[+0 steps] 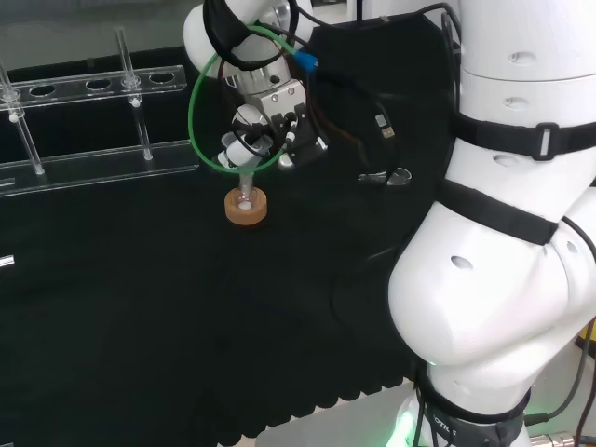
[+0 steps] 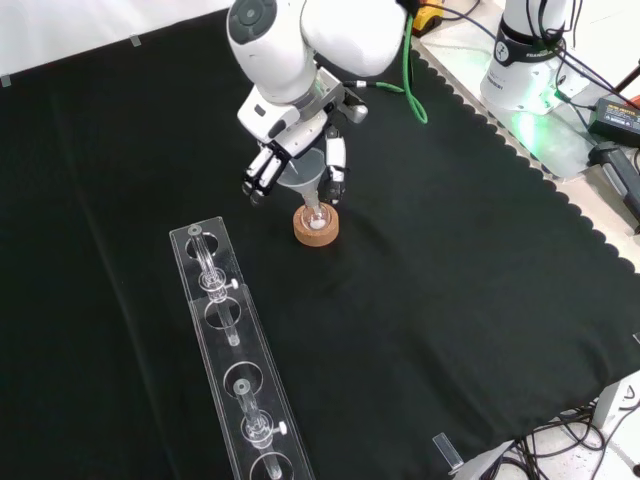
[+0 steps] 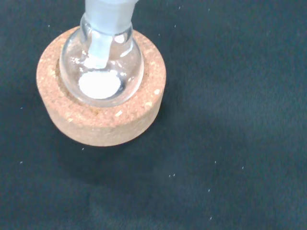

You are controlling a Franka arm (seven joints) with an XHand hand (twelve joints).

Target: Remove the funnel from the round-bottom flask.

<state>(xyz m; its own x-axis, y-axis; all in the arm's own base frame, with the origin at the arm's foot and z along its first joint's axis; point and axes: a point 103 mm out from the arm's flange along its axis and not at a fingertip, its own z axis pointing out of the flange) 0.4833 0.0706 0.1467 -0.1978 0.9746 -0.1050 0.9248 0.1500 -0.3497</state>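
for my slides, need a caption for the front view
Robot hand around a funnel seated in a round-bottom flask on a cork ring.

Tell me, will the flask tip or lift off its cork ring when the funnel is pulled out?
Possibly: the flask is round-bottomed and only rests in the cork ring, so it may lift if the funnel stem sticks. It looks like fragile glass.

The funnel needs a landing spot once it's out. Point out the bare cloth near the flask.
Front view: open cloth spreads right of the cork ring toward the scalloped edge, and below it. It is crowded left, by the clear rack, and above the flask, where the hand surrounds the funnel.
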